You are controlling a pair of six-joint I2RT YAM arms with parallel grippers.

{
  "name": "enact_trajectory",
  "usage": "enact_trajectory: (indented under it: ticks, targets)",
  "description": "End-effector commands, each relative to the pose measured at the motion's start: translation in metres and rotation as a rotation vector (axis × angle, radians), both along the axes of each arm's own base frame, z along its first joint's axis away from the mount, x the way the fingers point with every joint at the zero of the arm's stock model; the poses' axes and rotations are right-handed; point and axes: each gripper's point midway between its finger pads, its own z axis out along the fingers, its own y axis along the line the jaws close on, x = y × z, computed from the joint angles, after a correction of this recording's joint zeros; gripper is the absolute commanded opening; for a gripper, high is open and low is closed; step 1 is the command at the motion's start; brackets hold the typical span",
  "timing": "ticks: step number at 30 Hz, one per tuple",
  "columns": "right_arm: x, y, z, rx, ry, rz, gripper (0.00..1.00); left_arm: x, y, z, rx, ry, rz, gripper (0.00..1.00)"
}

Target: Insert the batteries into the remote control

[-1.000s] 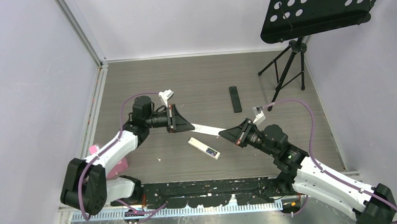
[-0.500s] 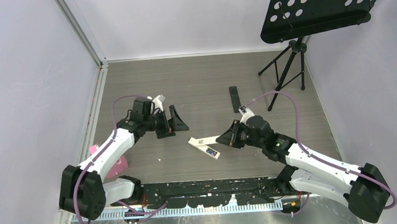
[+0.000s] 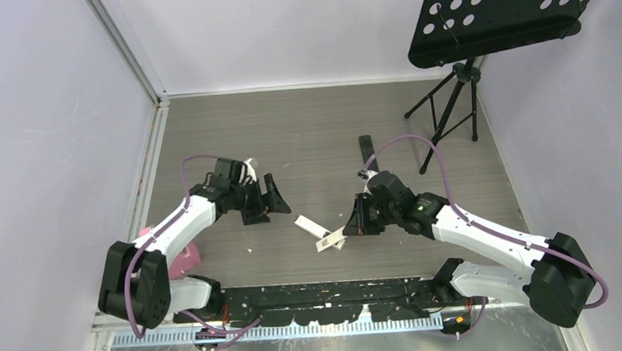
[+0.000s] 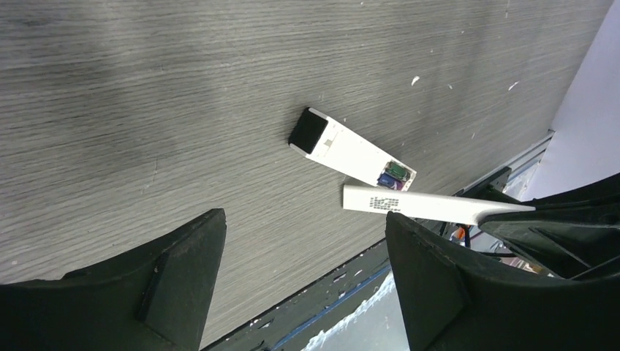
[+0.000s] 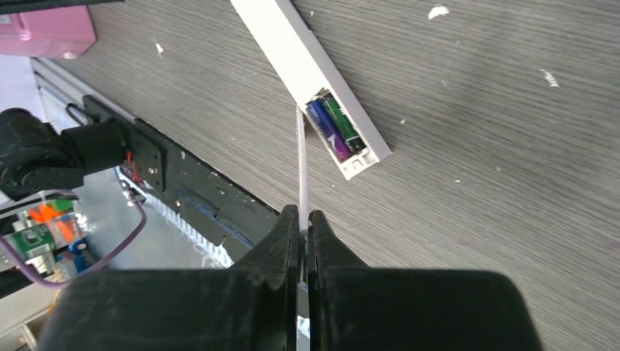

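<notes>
Right gripper (image 5: 303, 218) is clamped on the white battery cover (image 5: 300, 157). Align it flat over the batteries (image 5: 334, 129) in the white remote (image 5: 289, 47) before sliding. Left gripper (image 4: 302, 234) stands apart, empty.

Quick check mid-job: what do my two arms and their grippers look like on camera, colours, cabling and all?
Both arms match: the left arm and right arm have white link shells between bulky black joints. A purple cable loops along each. The left gripper and right gripper are matte black, with broad wedge-shaped fingers tapering to tips.
</notes>
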Motion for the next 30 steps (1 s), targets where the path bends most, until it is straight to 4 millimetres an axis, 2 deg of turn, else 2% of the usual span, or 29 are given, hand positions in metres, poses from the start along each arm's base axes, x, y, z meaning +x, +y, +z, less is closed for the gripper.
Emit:
enact_trajectory:
  ticks: [1, 9, 19, 25, 28, 30]
  targets:
    - [0.008, -0.014, 0.005, -0.105, -0.046, -0.017, 0.0, 0.003, -0.008, -0.005, -0.053, 0.006, 0.0, 0.82]
    - [0.036, -0.029, 0.006, -0.183, -0.117, -0.167, 0.0, 0.004, -0.016, -0.001, -0.108, 0.014, 0.003, 0.81]
    - [0.062, -0.013, -0.003, -0.055, -0.146, -0.319, 0.0, 0.002, -0.019, -0.014, -0.146, 0.047, 0.046, 0.82]
    - [0.064, 0.0, -0.007, 0.005, -0.117, -0.32, 0.0, 0.003, -0.018, -0.019, -0.144, 0.052, 0.064, 0.81]
    - [0.062, -0.001, 0.002, 0.029, -0.129, -0.296, 0.0, 0.005, -0.017, -0.019, -0.146, 0.042, 0.081, 0.81]
    - [0.054, 0.007, 0.013, 0.099, -0.109, -0.225, 0.0, 0.006, -0.016, -0.02, -0.145, 0.031, 0.098, 0.8]
